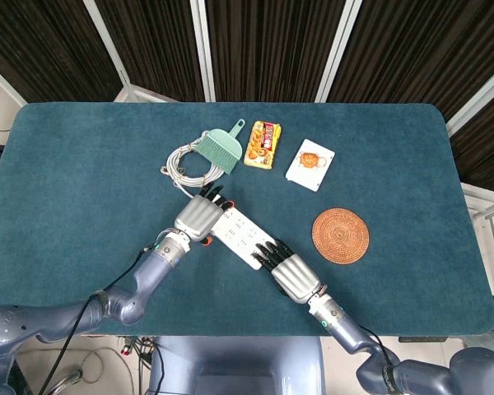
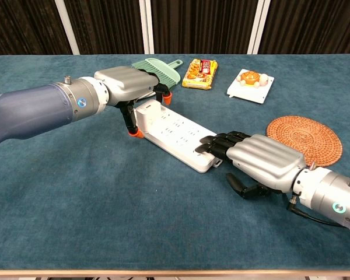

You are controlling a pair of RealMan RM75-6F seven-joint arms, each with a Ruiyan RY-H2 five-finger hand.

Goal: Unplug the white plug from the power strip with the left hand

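Head view: power strip (image 1: pixel 240 234) lies diagonally mid-table. Left hand (image 1: pixel 198 217) covers its upper-left end, palm down, fingers over the plug spot; white plug itself hidden here. Right hand (image 1: pixel 290 272) sits at the strip's lower-right end, fingertips on that end, flat and holding nothing. Coiled grey cable (image 1: pixel 185 163) is up-left of the strip, green brush (image 1: pixel 221 148) just beyond it, snack pack (image 1: pixel 263 144) and card (image 1: pixel 310 164) to the brush's right, woven coaster (image 1: pixel 341 234) to the strip's right.

Chest view: white plug (image 2: pixel 146 112) stands in the strip's (image 2: pixel 181 136) far-left end. Left hand (image 2: pixel 128 86) is curled around it, thumb low on the near side, fingers over the top; can't tell if it's actually clamped. Right hand (image 2: pixel 262 160) presses fingertips on the strip's near end, thumb tucked under, nothing gripped.
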